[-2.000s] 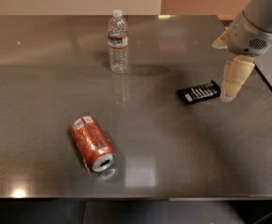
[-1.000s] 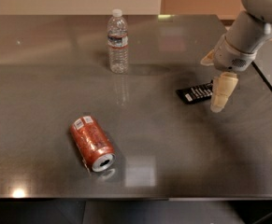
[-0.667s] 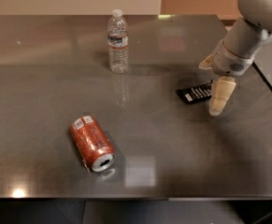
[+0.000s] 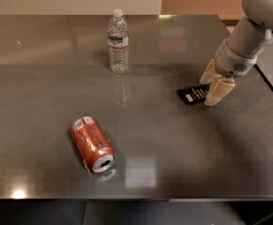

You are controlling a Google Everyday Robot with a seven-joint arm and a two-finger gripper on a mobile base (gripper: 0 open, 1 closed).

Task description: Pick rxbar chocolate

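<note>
The rxbar chocolate [image 4: 191, 94] is a small flat black wrapper with white lettering, lying on the dark table [image 4: 173, 139] at the right. My gripper [image 4: 212, 85] hangs from the white arm [image 4: 248, 36] right at the bar's right end. Its two beige fingers [image 4: 219, 91] are apart, one behind and one in front of that end, low at the table surface. The bar's right end is hidden behind the fingers. The bar still lies flat on the table.
An orange-red soda can [image 4: 92, 144] lies on its side at the front left. A clear plastic water bottle [image 4: 118, 41] stands upright at the back middle. The table's right edge [image 4: 272, 90] runs close to the gripper.
My gripper has moved left and down, from beside the bar's right end to straddling it. The bar, can and bottle have not moved.
</note>
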